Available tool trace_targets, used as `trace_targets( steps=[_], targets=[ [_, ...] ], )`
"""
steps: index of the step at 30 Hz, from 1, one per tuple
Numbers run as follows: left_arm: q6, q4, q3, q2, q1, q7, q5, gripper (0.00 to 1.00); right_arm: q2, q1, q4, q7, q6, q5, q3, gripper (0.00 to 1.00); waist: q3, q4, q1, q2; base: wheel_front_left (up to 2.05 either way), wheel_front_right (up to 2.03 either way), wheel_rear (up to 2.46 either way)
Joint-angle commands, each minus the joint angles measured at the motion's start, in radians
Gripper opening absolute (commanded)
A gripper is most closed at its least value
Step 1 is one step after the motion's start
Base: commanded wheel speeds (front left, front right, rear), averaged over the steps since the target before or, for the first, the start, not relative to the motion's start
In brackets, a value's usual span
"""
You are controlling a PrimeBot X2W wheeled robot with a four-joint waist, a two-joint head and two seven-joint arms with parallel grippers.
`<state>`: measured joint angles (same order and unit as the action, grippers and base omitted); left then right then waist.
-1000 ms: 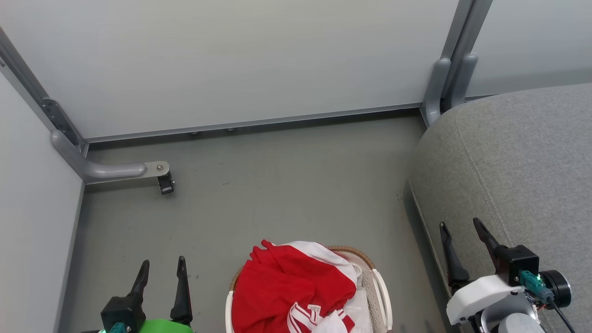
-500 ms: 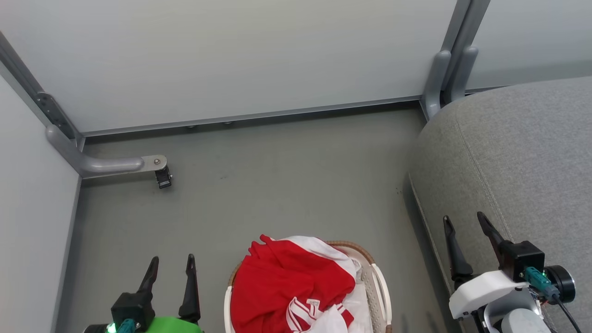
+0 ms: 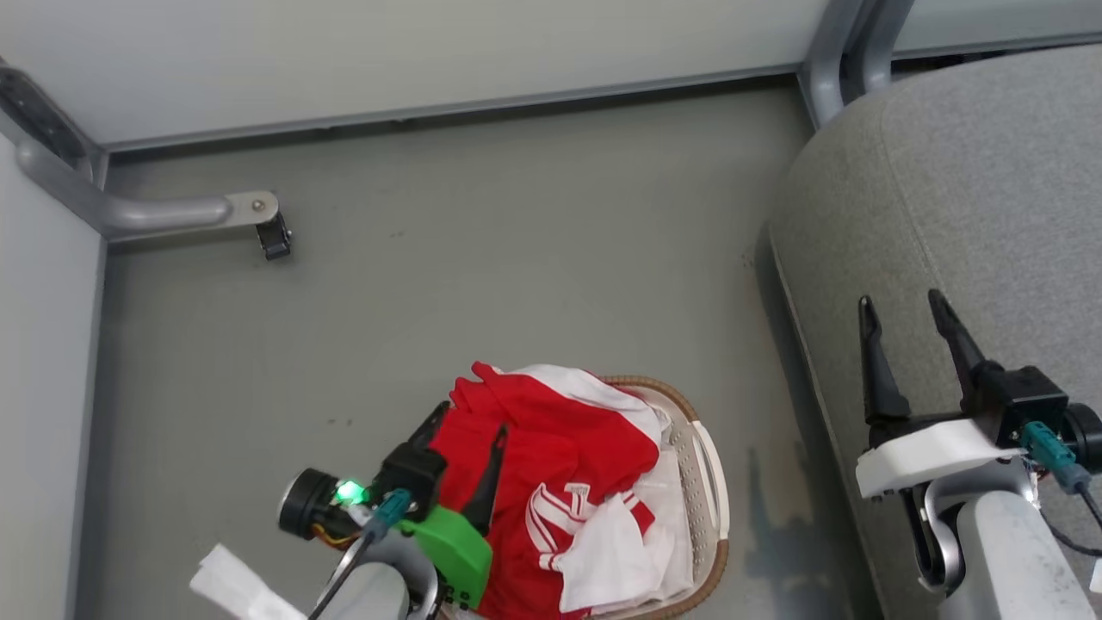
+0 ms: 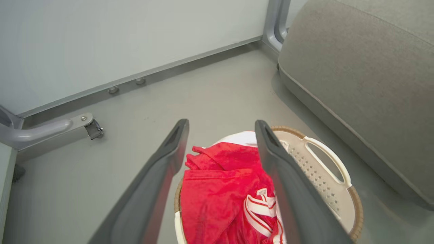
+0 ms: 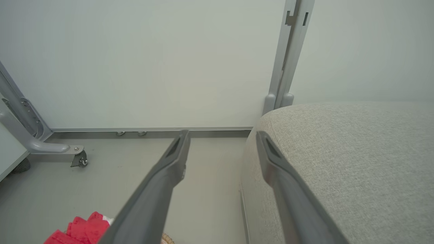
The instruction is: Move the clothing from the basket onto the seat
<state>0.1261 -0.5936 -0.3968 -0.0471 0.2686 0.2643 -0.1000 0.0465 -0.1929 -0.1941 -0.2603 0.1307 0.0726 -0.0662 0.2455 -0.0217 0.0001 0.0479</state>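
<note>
The red and white clothing lies heaped in the laundry basket, which stands on the floor near the grey seat. The left gripper hangs over the pile's left edge, fingers spread wide and empty (whether the tips touch cloth cannot be told). The right gripper is over the seat's edge, fingers likewise released, grasping nothing.

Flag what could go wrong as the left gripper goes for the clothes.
The left gripper hangs open over a tangled heap of clothes; it might pinch one fold and trail the rest onto the floor.
Some white cloth lies among the red; a grab could catch it and drag the basket.
The right gripper stands open at the edge of the seat, possibly in the carry path.
</note>
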Motion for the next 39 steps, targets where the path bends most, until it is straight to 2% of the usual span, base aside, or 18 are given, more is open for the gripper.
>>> trace_targets(
  steps=[1, 7, 13, 21, 32, 33, 34, 36, 37, 39],
  targets=[
    [0.005, -0.032, -0.027, -0.006, 0.041, 0.0, 0.007, 1.0, 0.003, -0.023, 0.012, -0.003, 0.0, -0.004, -0.006, 1.0, 0.121, 0.014, -0.0001, 0.0, 0.0, 0.0, 0.0],
    [0.005, -0.265, -0.29, -0.006, 0.207, -0.038, -0.038, 1.0, 0.003, -0.105, 0.07, -0.003, 0.0, 0.005, -0.022, 1.0, 0.277, 0.043, -0.0001, 0.0, 0.0, 0.0, 0.0],
    [0.004, -0.388, -0.476, -0.007, 0.325, -0.07, -0.114, 1.0, 0.003, -0.18, 0.132, -0.003, 0.0, 0.026, -0.036, 1.0, 0.413, 0.076, -0.0001, 0.0, 0.0, 0.0, 0.0],
    [0.005, -0.497, -0.641, -0.006, 0.417, -0.104, -0.2, 1.0, 0.002, -0.235, 0.189, -0.003, 0.0, 0.056, -0.034, 1.0, 0.536, 0.116, -0.0001, 0.0, 0.0, 0.0, 0.0],
    [0.005, -0.53, -0.81, -0.016, 0.468, -0.158, -0.331, 1.0, 0.002, -0.257, 0.203, -0.003, 0.0, 0.087, -0.022, 1.0, 0.595, 0.141, -0.0001, 0.0, 0.0, 0.0, 0.0],
    [0.005, -0.531, -0.818, -0.017, 0.472, -0.158, -0.34, 0.86, 0.002, -0.259, 0.204, -0.003, 0.0, 0.088, -0.021, 1.0, 0.596, 0.142, -0.0001, 0.0, 0.0, 0.0, 0.0],
    [0.005, -0.533, -0.826, -0.017, 0.477, -0.159, -0.351, 0.57, 0.002, -0.26, 0.204, -0.003, 0.0, 0.089, -0.021, 1.0, 0.596, 0.143, -0.0001, 0.0, 0.0, 0.0, 0.0],
    [0.005, -0.536, -0.839, -0.017, 0.482, -0.161, -0.367, 0.22, 0.002, -0.261, 0.201, -0.003, 0.0, 0.092, -0.021, 1.0, 0.595, 0.143, -0.0001, 0.0, 0.0, 0.0, 0.0],
    [0.005, -0.537, -0.844, -0.017, 0.482, -0.162, -0.373, 0.0, 0.002, -0.261, 0.199, -0.003, 0.0, 0.092, -0.02, 1.0, 0.592, 0.143, -0.0001, 0.0, 0.0, 0.0, 0.0],
    [0.005, -0.538, -0.853, -0.017, 0.481, -0.161, -0.387, 0.0, 0.002, -0.258, 0.193, -0.003, 0.0, 0.093, -0.019, 1.0, 0.583, 0.142, -0.0001, 0.0, 0.0, 0.0, 0.0]
  ],
)
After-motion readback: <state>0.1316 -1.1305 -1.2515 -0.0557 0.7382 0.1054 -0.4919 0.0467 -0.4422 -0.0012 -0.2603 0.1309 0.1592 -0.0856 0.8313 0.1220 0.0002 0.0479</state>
